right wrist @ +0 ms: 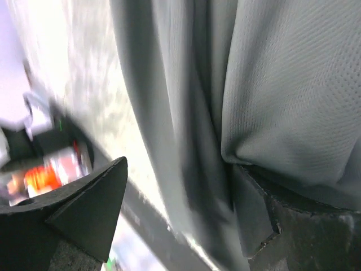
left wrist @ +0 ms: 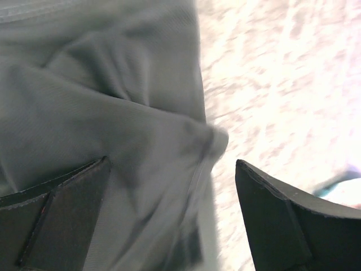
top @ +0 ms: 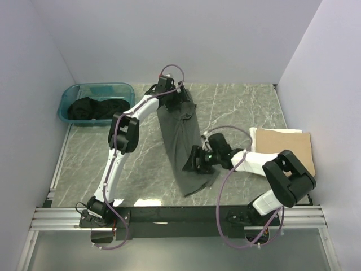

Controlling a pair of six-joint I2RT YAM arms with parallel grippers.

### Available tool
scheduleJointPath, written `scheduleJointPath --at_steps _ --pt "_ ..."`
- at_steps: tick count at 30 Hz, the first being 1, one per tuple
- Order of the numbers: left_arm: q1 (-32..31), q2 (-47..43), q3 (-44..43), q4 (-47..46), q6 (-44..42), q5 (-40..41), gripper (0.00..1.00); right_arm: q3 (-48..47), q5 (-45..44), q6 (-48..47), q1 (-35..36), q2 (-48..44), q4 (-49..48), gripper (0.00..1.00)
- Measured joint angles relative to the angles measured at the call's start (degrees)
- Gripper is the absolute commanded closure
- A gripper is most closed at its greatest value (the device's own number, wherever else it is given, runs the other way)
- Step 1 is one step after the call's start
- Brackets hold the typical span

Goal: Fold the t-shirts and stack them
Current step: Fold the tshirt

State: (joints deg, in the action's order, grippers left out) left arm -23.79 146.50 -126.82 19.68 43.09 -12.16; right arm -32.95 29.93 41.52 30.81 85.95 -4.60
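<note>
You see the dark grey shirt (top: pixel 180 141) lying in the middle of the table (top: pixel 90 164) as a long, narrow strip. It runs from the far side, near the tub (top: pixel 127 89), down toward the near edge, with its lower end spread a little wider.

Your left gripper (left wrist: pixel 170 164) sits over the far end of that strip. Its two fingers stand well apart and are not clamped. A rumpled fold of grey cloth fills part of the gap and passes under the finger (left wrist: pixel 62 214) on the left of that wrist view, while the other finger has bare table beside it.

Your right gripper (right wrist: pixel 179 164) is at the right-hand edge of the strip, about two thirds of the way down. It is also spread wide and pinches nothing. The grey cloth hangs in folds across the gap and lies draped over one finger (right wrist: pixel 282 226), with the opposite finger clear of it.

The tan shirt (top: pixel 285 148) lies folded flat at the right side of the table, well apart from the grey one. Black shirts (top: pixel 90 108) are bundled inside the teal tub at the far left corner.
</note>
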Motion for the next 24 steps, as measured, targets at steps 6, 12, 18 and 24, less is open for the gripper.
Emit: scheduleJointPath --at_steps 6,12,18,24 --pt "-0.7 4.02 -4.57 -3.69 5.05 -2.75 0.01 0.81 2.25 -0.37 9.57 -2.45 3.37 0.21" --pt "-1.73 4.52 -4.59 -6.05 8.76 -1.42 0.01 0.81 -0.44 -1.11 13.81 -7.45 12.0 0.21" --pt "-2.01 4.2 -3.26 -8.04 10.38 0.46 0.0 0.81 -7.02 -0.96 13.88 -14.95 18.88 0.21" --pt "-2.64 2.25 -2.67 -4.7 9.44 4.48 0.01 0.81 -12.87 -0.44 13.97 -25.77 23.04 0.21"
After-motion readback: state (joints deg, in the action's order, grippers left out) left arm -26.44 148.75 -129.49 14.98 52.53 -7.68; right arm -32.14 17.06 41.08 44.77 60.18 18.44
